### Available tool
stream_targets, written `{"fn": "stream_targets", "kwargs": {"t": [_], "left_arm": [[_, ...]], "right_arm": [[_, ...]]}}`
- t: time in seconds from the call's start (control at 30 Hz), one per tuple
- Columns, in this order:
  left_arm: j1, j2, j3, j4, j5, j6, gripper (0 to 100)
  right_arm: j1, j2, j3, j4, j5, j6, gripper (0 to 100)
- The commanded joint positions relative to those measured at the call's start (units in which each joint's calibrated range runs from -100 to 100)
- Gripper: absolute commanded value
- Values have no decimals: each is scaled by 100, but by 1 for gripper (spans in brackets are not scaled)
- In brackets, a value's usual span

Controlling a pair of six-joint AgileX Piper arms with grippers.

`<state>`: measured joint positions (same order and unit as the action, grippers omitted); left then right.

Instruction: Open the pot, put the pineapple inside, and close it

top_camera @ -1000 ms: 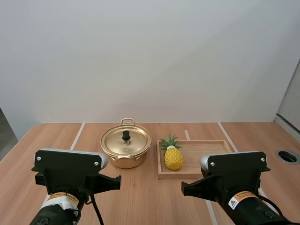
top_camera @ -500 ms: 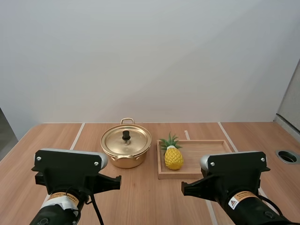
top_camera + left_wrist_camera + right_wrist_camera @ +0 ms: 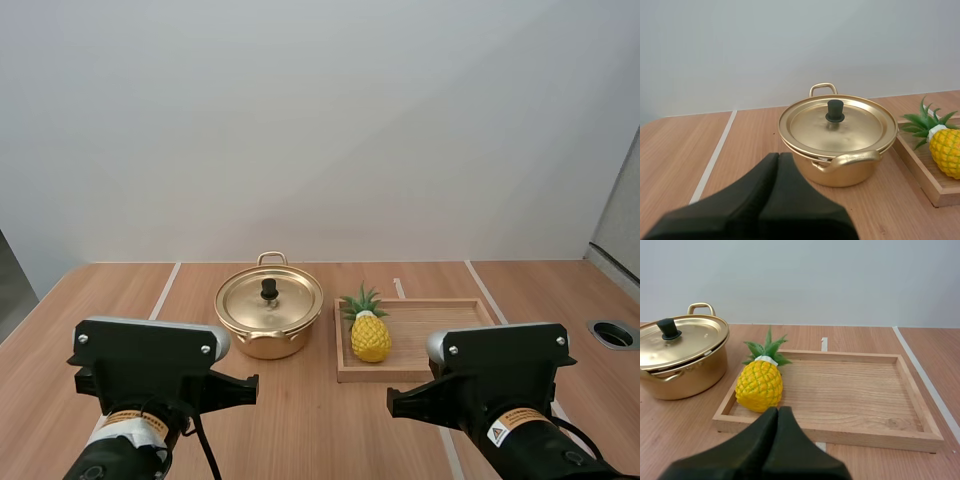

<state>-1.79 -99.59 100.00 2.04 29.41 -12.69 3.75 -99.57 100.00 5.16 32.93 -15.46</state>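
A gold pot [image 3: 268, 320] stands on the table with its lid [image 3: 270, 297] on, a black knob [image 3: 269, 289] at the lid's centre. Right of it a yellow pineapple [image 3: 370, 334] with green leaves lies in the left end of a wooden tray [image 3: 450, 316]. Both arms are at the near edge, well short of the objects. My left gripper [image 3: 778, 159] is shut, its fingers one dark wedge pointing at the pot [image 3: 837, 142] and its lid [image 3: 837, 124]. My right gripper [image 3: 778, 413] is shut too, its tip just short of the tray's [image 3: 860, 432] front rim, before the pineapple [image 3: 760, 384]; the pot [image 3: 680, 362] stands beside.
A round grommet hole [image 3: 612, 334] sits in the table at the far right. Pale seams [image 3: 163, 292] run across the wooden tabletop. The right part of the tray holds nothing.
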Motion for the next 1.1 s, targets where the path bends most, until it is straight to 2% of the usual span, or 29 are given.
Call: {"fn": "stream_targets", "kwargs": {"t": [0.0,0.3,0.47,0.57,0.67,0.73,0.8,0.87,0.9,0.93,1.07], "left_arm": [[-26,-41,0,-23,-193,-35,0],[-26,-41,0,-46,-172,-35,0],[-26,-41,0,-46,-127,-35,3],[-26,-41,0,-46,-127,-35,19],[5,-41,0,50,-127,-35,45],[34,-41,0,79,-115,-35,71],[59,-41,0,79,-115,-35,100],[59,-41,0,79,-115,-35,100],[59,-41,0,79,-115,-35,100],[59,-41,0,79,-115,-35,100],[59,-41,0,79,-115,-35,100]], "right_arm": [[7,-43,0,94,-176,41,0],[7,-43,0,487,-176,41,0],[7,-43,0,82,-176,41,0],[-11,-43,0,-294,-176,96,0],[-78,-43,0,-349,-176,136,2],[-97,-43,0,-349,-176,136,18],[-105,-43,0,-338,-176,136,41],[-105,-43,0,-338,-176,136,74],[-105,-43,0,-338,-176,136,97],[-105,-43,0,-338,-176,136,100],[-123,-43,0,-338,-156,331,100]]}}
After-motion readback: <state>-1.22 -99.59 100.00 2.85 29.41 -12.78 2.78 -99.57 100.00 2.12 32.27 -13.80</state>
